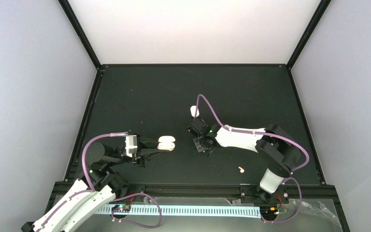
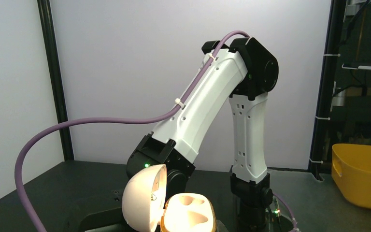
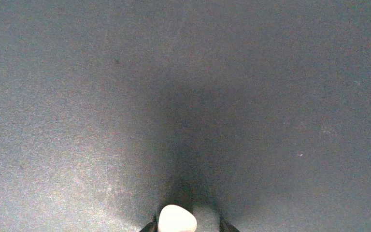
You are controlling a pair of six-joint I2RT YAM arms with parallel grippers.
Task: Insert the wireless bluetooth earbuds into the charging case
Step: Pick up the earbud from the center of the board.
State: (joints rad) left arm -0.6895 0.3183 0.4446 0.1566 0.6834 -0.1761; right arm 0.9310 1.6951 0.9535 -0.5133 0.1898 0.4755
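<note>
The charging case (image 1: 166,143) is white and stands open, held at the left of the mat by my left gripper (image 1: 158,148), which is shut on it. In the left wrist view its lid (image 2: 142,199) is swung up to the left, and both sockets in the base (image 2: 188,215) are empty. My right gripper (image 1: 204,143) hovers just right of the case. A small cream-white earbud (image 3: 176,220) sits between its fingertips at the bottom edge of the right wrist view, lifted off the mat. The white piece behind that gripper is part of my right arm's wrist.
A small peach-tan lump (image 1: 241,169) lies on the mat near the right arm's base. The right arm's purple cable (image 1: 212,112) loops over the mat's middle. A yellow bin (image 2: 364,174) stands beyond the table's right side.
</note>
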